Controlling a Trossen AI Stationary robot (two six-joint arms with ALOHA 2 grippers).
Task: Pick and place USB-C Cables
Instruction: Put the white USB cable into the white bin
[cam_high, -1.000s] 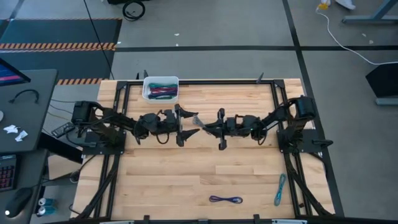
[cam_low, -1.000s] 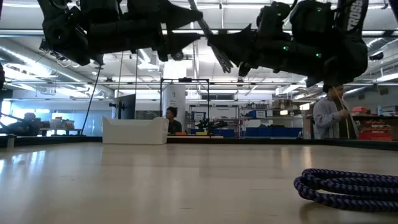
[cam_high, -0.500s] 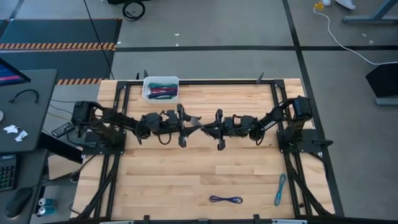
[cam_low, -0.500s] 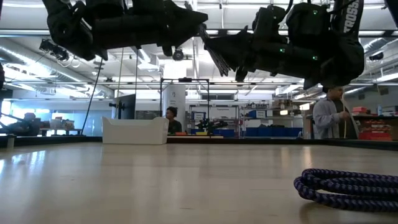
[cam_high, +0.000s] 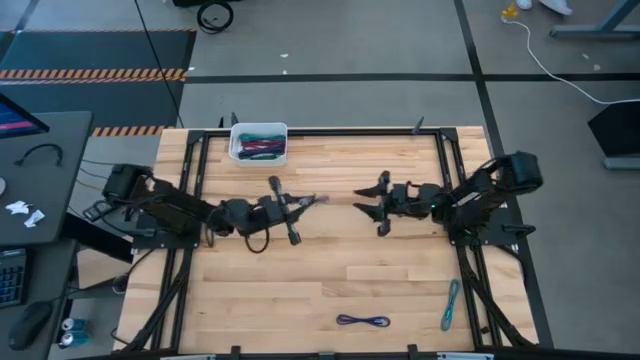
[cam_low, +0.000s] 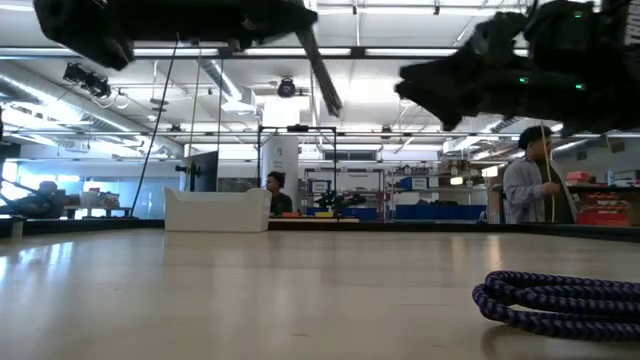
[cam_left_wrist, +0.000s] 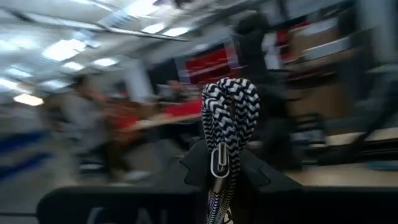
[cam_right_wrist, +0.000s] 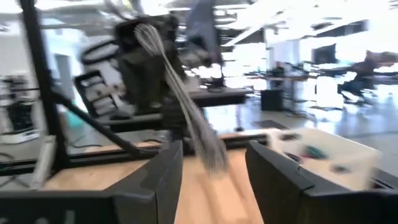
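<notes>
A grey-and-white braided USB-C cable (cam_high: 314, 200) sticks out of my left gripper (cam_high: 298, 204), which is shut on it above the table's middle. Its folded, looped end (cam_left_wrist: 230, 106) juts past the fingertips and slopes down in the low view (cam_low: 322, 70). My right gripper (cam_high: 362, 203) stands open a short way to the right, facing the cable (cam_right_wrist: 186, 106) with nothing between its fingers (cam_right_wrist: 168, 180). A purple cable (cam_high: 362, 320) and a light blue cable (cam_high: 450, 305) lie on the table near its front edge. My left gripper pinches the folded cable bundle between its two fingers, a little behind the looped end (cam_left_wrist: 217, 177). Several strands lie side by side in the hold. The fingers come about level, pointing toward the table's right edge, along the bundle. The cable is clear of the table.
A white bin (cam_high: 259, 142) holding several coloured cables stands at the far edge, left of centre; it shows in the low view (cam_low: 217, 210) too. The coiled purple cable (cam_low: 560, 300) lies close to the low camera. People stand in the room beyond the table.
The two grippers met over the table's middle with the cable between them. My left gripper has shut on the cable and rolled about its own line. My right gripper has let go and drawn back toward the table's right edge. The cable stays with the left gripper.
</notes>
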